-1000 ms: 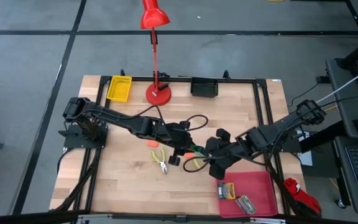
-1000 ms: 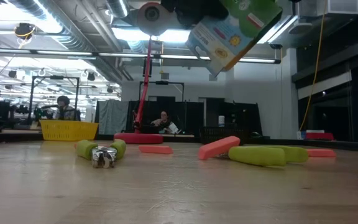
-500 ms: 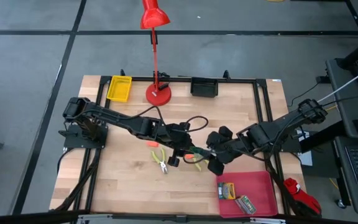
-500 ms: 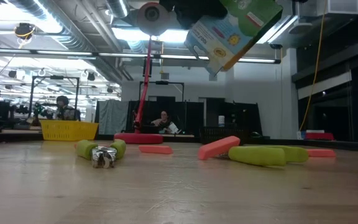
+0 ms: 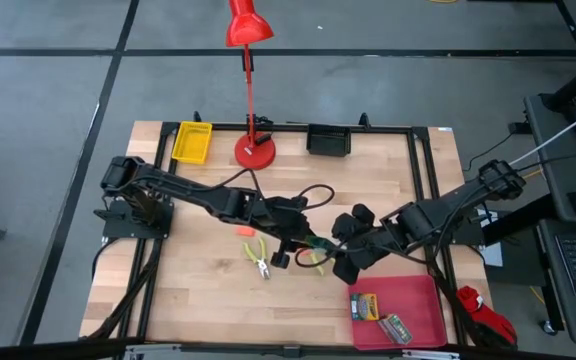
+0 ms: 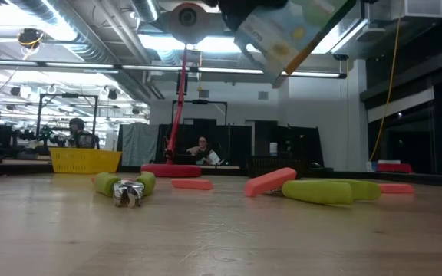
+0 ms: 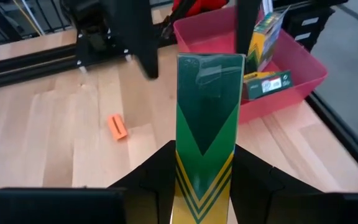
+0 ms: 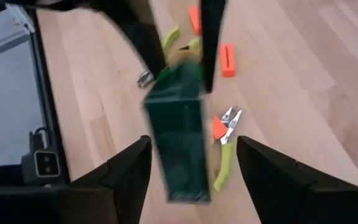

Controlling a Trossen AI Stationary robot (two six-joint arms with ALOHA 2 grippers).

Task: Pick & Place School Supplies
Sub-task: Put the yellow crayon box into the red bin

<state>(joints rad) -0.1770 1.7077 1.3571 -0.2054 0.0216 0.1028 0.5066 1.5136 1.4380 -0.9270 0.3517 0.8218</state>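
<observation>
Left end effector (image 5: 301, 243) grips a raised green pack (image 7: 207, 134); right end effector (image 5: 340, 250), fingers spread, faces it

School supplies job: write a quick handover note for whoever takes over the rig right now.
Left gripper: shut on a green and yellow pack, held up over mid-table.
Right gripper: open, its fingers either side of that pack; this looks like a handover.
Done: two packs lie in the red tray.
Left: the held pack, plus two yellow-handled snips and four orange pieces loose on the table.
</observation>
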